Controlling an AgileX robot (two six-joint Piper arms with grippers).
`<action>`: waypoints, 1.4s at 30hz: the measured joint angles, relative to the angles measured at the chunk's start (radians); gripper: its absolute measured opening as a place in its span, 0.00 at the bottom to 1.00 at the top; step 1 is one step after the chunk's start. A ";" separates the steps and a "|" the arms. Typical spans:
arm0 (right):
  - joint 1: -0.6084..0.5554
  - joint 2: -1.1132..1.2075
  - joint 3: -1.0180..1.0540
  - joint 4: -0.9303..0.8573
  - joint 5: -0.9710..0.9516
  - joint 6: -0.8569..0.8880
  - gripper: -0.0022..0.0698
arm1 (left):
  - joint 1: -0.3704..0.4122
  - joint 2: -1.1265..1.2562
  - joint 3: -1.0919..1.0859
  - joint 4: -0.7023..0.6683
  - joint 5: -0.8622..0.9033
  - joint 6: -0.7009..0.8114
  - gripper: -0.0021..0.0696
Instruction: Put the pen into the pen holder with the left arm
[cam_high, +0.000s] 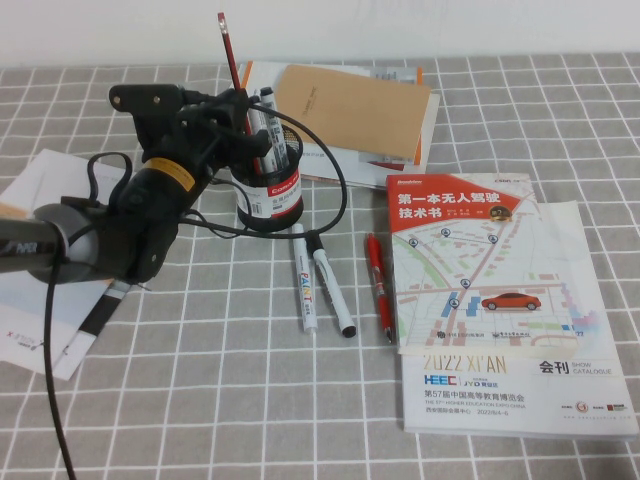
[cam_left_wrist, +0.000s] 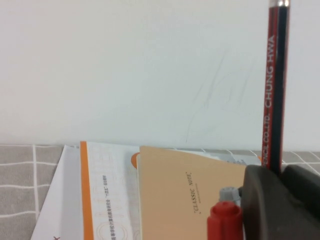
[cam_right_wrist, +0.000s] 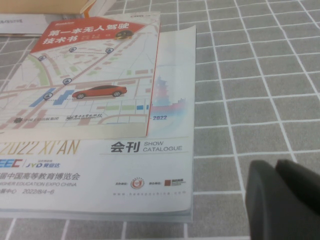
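The pen (cam_high: 230, 52) is a thin dark-red pencil that stands nearly upright, pale end up. My left gripper (cam_high: 243, 108) is shut on it right over the pen holder (cam_high: 272, 192), a black mesh cup with a red-and-white band that holds several markers. The pen's lower end is hidden behind the gripper and the cup's rim. In the left wrist view the pen (cam_left_wrist: 273, 85) rises from between the black fingers (cam_left_wrist: 265, 200), beside a red cap (cam_left_wrist: 225, 220) and a grey cap (cam_left_wrist: 229, 193). My right gripper (cam_right_wrist: 286, 200) is out of the high view, shut and empty, low over the checked cloth.
Two white markers (cam_high: 305, 282) (cam_high: 331, 286) and a glossy red pen (cam_high: 378, 285) lie in front of the holder. A catalogue (cam_high: 500, 330) lies at the right and also shows in the right wrist view (cam_right_wrist: 100, 125). A brown notebook (cam_high: 350, 110) lies behind the holder. White papers (cam_high: 40, 200) lie under the left arm.
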 joint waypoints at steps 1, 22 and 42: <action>0.000 0.000 0.000 0.000 0.000 0.000 0.01 | 0.000 0.000 0.000 0.000 -0.002 0.000 0.06; 0.000 0.000 0.000 0.000 0.000 0.000 0.01 | 0.000 -0.010 -0.001 0.038 0.078 0.000 0.37; 0.000 0.000 0.000 0.000 0.000 0.000 0.01 | 0.000 -0.800 0.407 0.048 0.550 -0.004 0.04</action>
